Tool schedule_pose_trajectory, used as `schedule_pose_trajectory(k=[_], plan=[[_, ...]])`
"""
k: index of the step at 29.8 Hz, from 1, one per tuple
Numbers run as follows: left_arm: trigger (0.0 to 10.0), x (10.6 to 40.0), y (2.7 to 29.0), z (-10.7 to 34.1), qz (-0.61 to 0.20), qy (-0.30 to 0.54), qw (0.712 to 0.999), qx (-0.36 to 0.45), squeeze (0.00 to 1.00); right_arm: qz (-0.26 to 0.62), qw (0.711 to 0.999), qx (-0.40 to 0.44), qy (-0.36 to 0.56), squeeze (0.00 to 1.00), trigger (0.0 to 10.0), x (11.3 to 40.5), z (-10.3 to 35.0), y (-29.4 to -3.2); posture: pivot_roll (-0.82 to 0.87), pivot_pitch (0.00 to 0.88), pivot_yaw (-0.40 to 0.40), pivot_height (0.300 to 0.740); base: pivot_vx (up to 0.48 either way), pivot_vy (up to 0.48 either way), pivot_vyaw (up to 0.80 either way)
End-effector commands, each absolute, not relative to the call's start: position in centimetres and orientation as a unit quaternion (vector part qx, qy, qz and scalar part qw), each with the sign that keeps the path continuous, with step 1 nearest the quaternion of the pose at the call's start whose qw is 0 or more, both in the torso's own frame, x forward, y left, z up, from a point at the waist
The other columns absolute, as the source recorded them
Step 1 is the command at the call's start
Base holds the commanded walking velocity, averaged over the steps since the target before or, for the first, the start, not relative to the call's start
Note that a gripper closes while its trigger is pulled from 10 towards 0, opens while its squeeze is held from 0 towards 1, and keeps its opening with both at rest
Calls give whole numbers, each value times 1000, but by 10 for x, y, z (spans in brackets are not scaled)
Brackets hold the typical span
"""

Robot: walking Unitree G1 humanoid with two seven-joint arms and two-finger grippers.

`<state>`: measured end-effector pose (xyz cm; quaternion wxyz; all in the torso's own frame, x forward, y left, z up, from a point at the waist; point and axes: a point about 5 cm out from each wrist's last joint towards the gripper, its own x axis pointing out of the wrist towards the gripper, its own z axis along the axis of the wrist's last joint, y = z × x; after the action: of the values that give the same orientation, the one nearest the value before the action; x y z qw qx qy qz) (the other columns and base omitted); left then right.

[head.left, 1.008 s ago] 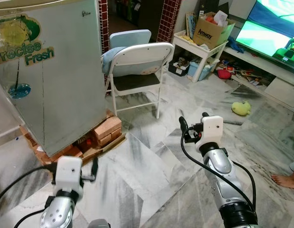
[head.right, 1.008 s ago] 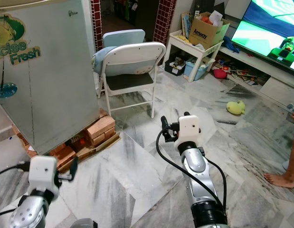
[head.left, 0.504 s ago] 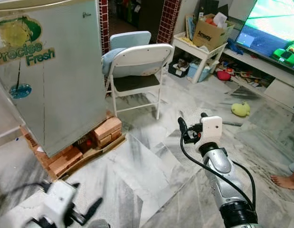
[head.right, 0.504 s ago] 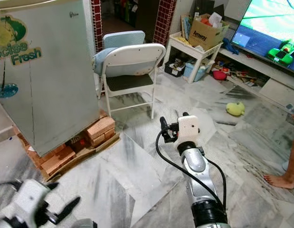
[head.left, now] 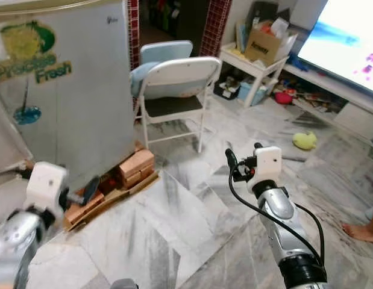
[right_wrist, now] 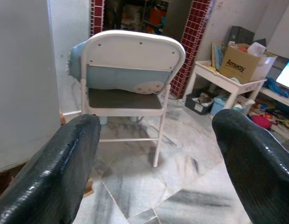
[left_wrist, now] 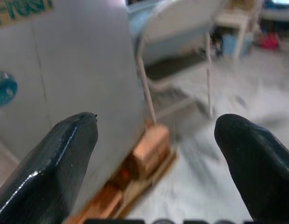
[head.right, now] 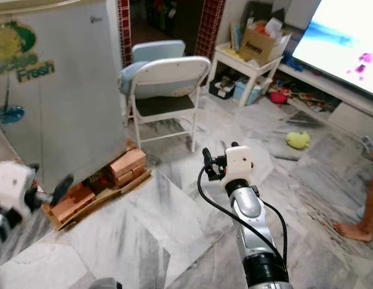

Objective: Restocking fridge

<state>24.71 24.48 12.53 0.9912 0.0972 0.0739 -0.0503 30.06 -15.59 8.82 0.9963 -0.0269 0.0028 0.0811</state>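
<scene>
At far left the left gripper is raised at the edge of view, its two black fingers spread wide with nothing between them, aimed at the lower corner of the fridge. The pale grey fridge with the "Fresh" sticker stands with its door shut on a stack of red bricks and wooden boards, whose front edge juts out onto the grey-veined marble floor. Just right of the fridge's side edge stands a white folding metal chair with a pale blue cushion, close beside it but apart. Open floor runs from the bricks toward the robot. The right gripper is held mid-air over that floor, fingers wide apart and empty, facing the chair. Farther right are a white low shelf with a cardboard box, a yellow-green soft toy and a person's bare foot.
</scene>
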Motion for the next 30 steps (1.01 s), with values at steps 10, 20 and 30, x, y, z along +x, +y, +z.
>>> schedule_pose_trajectory(k=[10,20,30], plan=[[10000,304,196,110,-13,59,997,47,0,68,997,-22,-1,0,10000,308,91,-158,126,0,-126,740,0,0,0],[10000,280,167,62,9,98,995,25,0,48,999,-22,-7,0,10000,306,91,-164,108,0,-103,740,0,0,0],[10000,238,170,45,16,135,991,15,0,50,998,-23,-7,0,10000,306,90,-164,141,0,-100,740,0,0,0]])
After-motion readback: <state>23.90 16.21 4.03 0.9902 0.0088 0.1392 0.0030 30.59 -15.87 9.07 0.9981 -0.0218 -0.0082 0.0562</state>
